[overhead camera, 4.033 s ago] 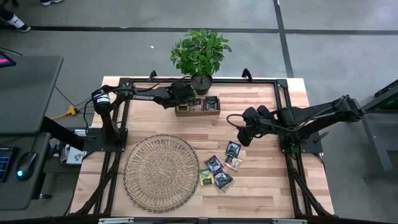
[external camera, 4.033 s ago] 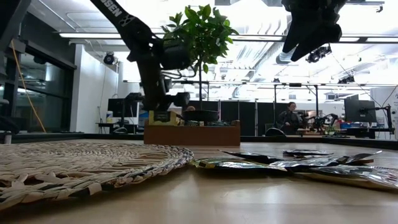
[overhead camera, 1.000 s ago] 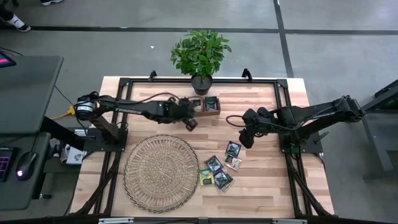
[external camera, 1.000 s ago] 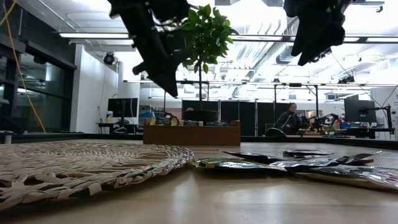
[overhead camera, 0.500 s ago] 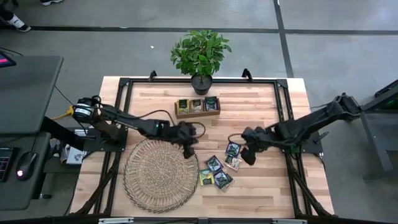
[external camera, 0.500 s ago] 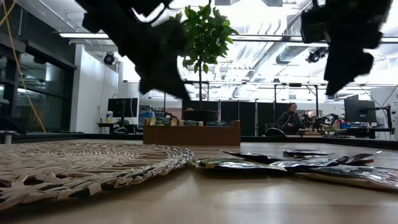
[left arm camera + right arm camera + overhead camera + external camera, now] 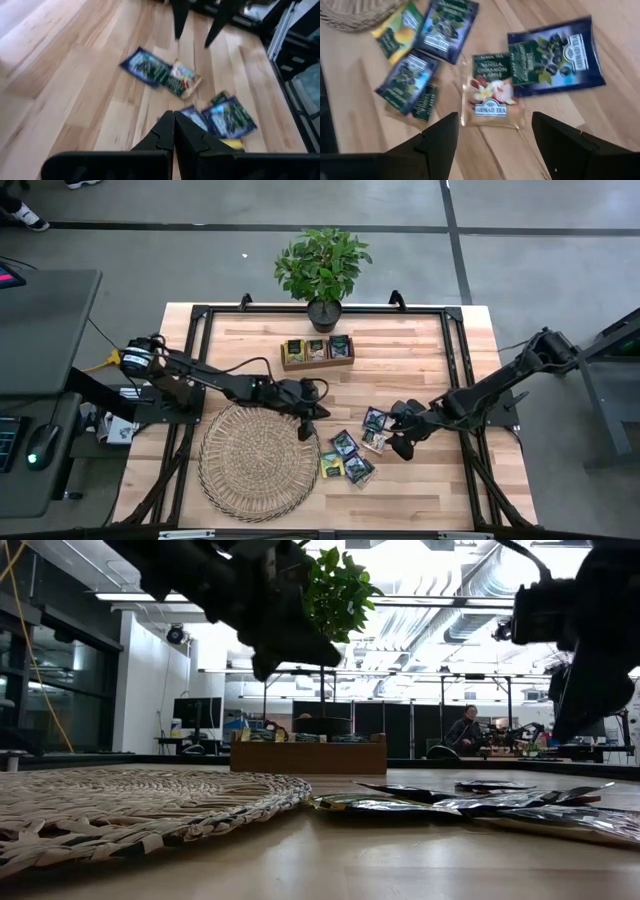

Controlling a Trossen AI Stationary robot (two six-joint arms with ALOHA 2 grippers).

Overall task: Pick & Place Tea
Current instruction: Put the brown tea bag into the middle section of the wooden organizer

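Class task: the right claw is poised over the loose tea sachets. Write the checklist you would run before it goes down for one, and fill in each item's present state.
1. Right claw open and empty: ok, its jaws stand wide with nothing between them.
2. Target lined up: ok, the pale whitish vanilla sachet lies between the fingers in the right wrist view.
3. Target free of neighbours: not ok, the large dark navy sachet overlaps its edge.
4. Left claw out of the way: ok, it is shut over the round wicker mat's edge, apart from the pile.
5. Room in the small brown wooden tray: cannot tell; all three compartments already hold sachets.
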